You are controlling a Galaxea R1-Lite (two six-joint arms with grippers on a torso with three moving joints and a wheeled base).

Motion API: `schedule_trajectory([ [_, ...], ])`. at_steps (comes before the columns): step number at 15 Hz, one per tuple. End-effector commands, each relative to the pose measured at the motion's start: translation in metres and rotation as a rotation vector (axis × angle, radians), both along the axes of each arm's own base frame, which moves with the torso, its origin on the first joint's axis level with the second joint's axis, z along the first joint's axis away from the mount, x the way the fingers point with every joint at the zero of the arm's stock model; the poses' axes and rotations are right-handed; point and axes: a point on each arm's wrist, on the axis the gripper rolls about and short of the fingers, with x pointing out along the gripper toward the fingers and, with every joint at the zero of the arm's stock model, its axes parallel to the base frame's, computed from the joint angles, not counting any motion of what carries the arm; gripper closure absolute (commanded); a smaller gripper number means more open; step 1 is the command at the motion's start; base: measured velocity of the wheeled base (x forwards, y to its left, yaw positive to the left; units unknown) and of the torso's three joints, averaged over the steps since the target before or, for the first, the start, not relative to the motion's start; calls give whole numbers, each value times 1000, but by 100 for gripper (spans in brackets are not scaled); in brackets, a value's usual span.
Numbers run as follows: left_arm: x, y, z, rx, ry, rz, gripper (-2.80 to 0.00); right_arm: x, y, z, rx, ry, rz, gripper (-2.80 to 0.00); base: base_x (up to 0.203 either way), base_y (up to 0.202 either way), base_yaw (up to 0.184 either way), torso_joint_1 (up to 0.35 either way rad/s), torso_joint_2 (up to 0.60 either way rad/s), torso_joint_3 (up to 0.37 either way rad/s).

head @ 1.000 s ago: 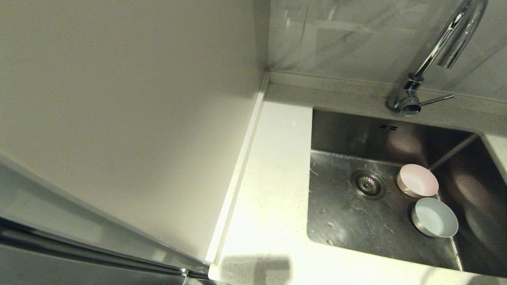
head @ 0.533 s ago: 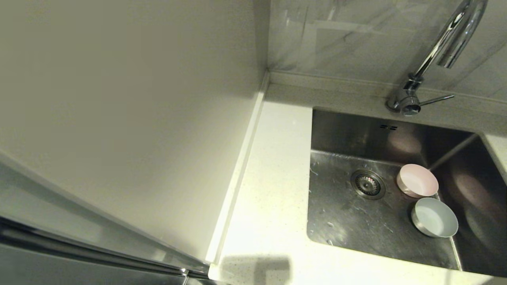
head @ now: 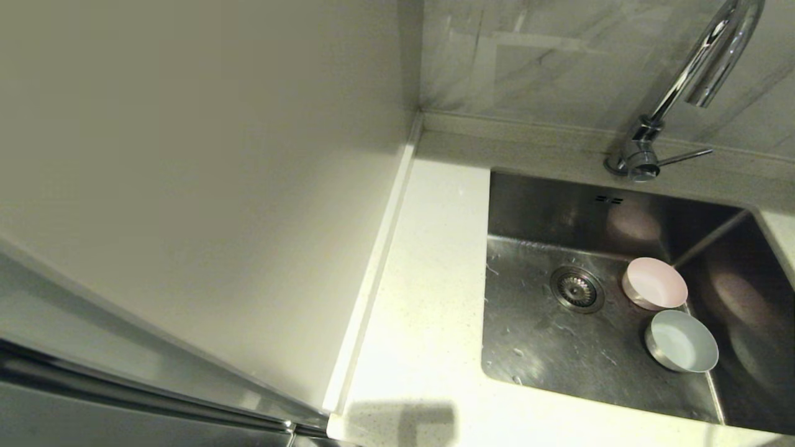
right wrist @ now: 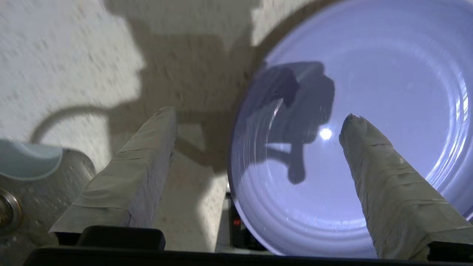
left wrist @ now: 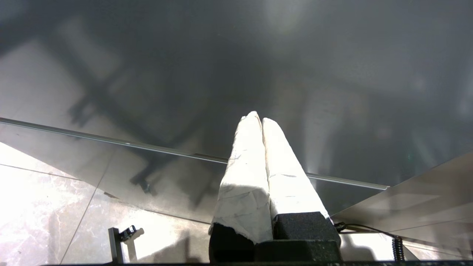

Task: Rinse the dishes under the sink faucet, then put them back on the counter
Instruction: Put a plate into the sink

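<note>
White speckled surface (right wrist: 55, 55) lies under my right end effector (right wrist: 258, 118), spread wide and empty, straddling the near rim of the lilac plate (right wrist: 369, 74). Only its wrist view shows the plate; the head view shows pink bowl (head: 655, 284) and blue-grey bowl (head: 682, 341) in the sink (head: 534, 347). My left end effector (left wrist: 258, 120), pinched together, hangs parked away from the sink.

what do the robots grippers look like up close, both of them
The left gripper has two long tapering fingers wrapped in creased whitish tape on black blocks, a thin black cable beside them. The right gripper has the same taped fingers on a black base.
</note>
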Motion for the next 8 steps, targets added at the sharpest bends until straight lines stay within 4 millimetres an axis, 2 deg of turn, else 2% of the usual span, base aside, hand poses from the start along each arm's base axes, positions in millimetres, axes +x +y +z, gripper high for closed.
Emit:
schedule_trajectory([
  [1,0,0,-1,0,3,0,0,-1,13,-4,20,-6,3,-280,0,0,0,0,0,0],
  [8,0,0,0,0,1,0,0,0,24,-20,87,-29,54,-280,0,0,0,0,0,0],
])
